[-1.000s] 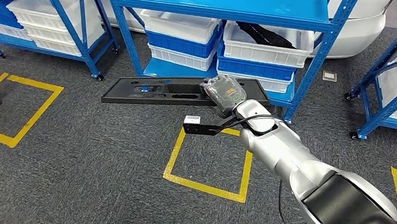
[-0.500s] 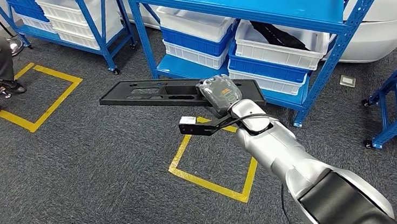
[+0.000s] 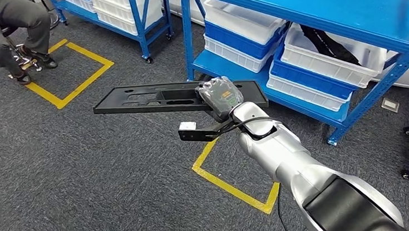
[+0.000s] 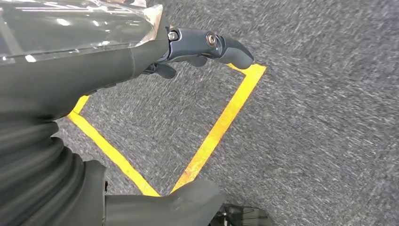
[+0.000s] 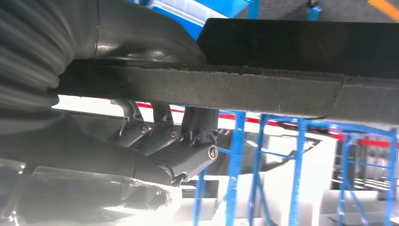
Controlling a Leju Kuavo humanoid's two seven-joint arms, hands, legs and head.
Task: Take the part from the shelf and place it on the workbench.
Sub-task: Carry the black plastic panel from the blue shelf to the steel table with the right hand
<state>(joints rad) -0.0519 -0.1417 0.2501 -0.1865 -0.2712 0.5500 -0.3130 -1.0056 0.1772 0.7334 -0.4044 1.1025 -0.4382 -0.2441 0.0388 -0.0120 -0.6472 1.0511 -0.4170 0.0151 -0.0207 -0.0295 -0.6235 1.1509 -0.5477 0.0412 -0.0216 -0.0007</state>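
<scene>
The right hand (image 3: 220, 96) grasps the long black part (image 3: 156, 98) by one end, out in front of the blue shelf (image 3: 304, 6). Held so far off-centre, it may tilt and slip. The left hand (image 4: 207, 47) hangs open, holding nothing.

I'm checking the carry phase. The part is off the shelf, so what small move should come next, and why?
Probably keep turning away from the blue shelf to find the workbench: the right robot hand grips the long black part level over carpet, with no workbench in sight.
</scene>
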